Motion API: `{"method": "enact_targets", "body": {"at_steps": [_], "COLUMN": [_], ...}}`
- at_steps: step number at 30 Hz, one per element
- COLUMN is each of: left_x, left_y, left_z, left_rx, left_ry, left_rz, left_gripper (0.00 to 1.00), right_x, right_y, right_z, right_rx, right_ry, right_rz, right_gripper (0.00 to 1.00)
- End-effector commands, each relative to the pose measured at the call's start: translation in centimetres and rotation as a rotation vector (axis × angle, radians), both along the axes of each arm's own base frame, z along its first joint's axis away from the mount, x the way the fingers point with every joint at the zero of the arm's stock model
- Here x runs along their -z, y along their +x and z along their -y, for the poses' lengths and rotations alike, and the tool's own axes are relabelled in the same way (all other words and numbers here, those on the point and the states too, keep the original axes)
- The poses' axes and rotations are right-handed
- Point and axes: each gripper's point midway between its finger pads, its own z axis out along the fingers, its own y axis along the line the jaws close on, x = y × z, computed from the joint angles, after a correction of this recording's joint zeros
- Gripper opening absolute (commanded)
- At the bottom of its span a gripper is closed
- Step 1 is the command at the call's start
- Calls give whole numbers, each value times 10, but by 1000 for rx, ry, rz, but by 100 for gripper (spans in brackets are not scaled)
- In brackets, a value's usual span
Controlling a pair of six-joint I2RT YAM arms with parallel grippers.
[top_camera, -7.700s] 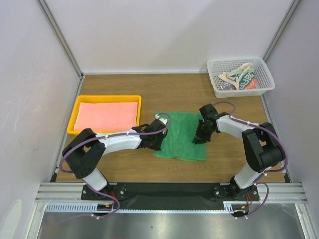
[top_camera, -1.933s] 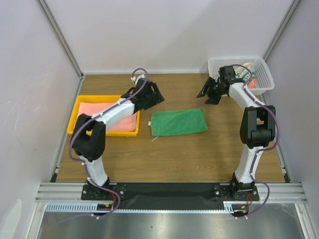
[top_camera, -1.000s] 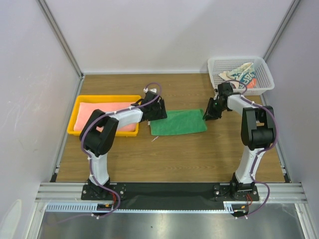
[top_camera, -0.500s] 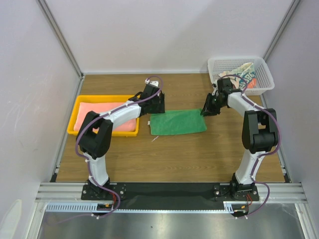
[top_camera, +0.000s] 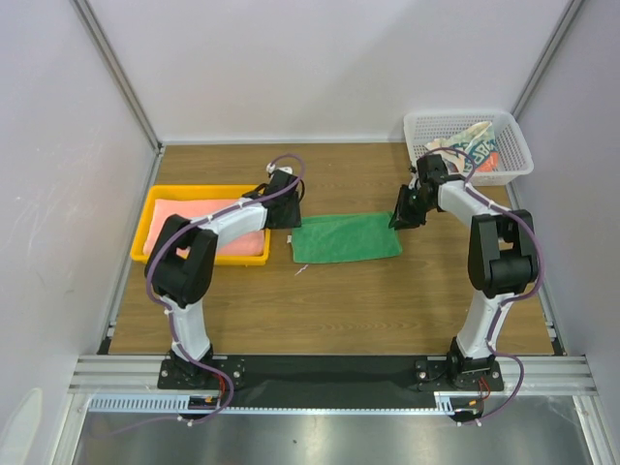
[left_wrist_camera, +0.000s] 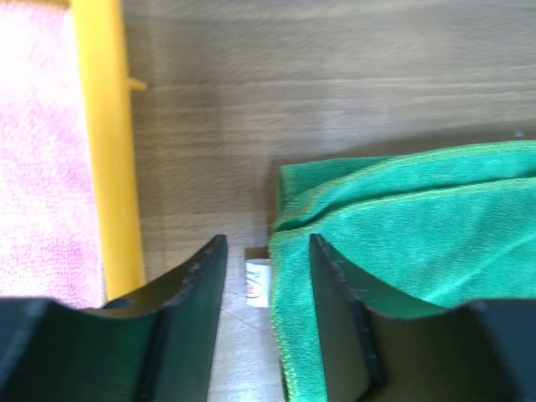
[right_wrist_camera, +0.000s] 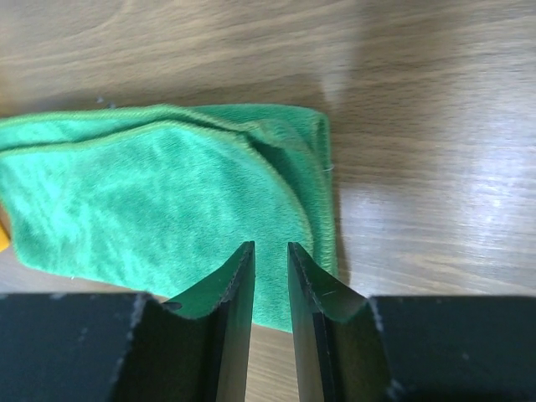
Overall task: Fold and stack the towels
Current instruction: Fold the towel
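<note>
1. Top external view: the brown wooden table (top_camera: 339,300) carries everything.
2. The yellow plastic tray (top_camera: 208,189) sits at the left. The plain salmon-pink towel (top_camera: 189,207) lies flat inside it, with its long axis running left to right. The left arm hides part of it.
3. The plain green towel (top_camera: 346,238) lies folded at mid-table, just right of the tray. Its long axis also runs left to right. Layered hems show at both short ends in the wrist views.
4. The white mesh basket (top_camera: 475,177) stands at the far right corner.
5. The white-and-teal patterned towel (top_camera: 475,150) lies crumpled inside the basket. Its teal letters are too bunched to read.
6. The left gripper (left_wrist_camera: 266,243) hangs over the green towel's left end. Its jaws are parted and hold nothing.
7. The right gripper (right_wrist_camera: 270,249) is above the green towel's right end. Its jaws are a narrow slit apart, and the cloth shows through the gap. No grip is visible.
8. A small white label (left_wrist_camera: 258,282) pokes out at the green towel's left edge. Its print is too small to read.
</note>
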Motion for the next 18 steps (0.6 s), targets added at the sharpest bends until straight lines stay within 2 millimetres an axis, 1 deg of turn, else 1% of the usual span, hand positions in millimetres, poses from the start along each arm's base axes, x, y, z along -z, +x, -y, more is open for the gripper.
{"method": "enact_targets", "body": {"at_steps": [1, 3, 5, 8, 12, 15, 18], "left_x": [1, 6, 8, 8, 10, 11, 14], "left_y": [4, 4, 4, 7, 13, 16, 16], "left_z": [0, 1, 1, 1, 3, 7, 11], "left_rx": [-37, -38, -40, -38, -42, -37, -27], "left_ry": [-39, -42, -43, -47, -66, -91, -101], "left_rz": [10, 2, 0, 9, 17, 19, 8], "left_gripper": [46, 43, 42, 40, 36, 29, 26], "right_x": [-3, -9, -14, -15, -10, -6, -5], "right_y": [14, 22, 31, 36, 35, 34, 35], "right_z": [7, 6, 4, 0, 2, 5, 7], "right_rx": [49, 56, 60, 56, 64, 69, 75], "right_ry": [-35, -32, -21, -10, -21, -37, -41], "right_rz": [18, 42, 55, 58, 45, 35, 31], "right_gripper": [28, 28, 28, 28, 28, 27, 27]}}
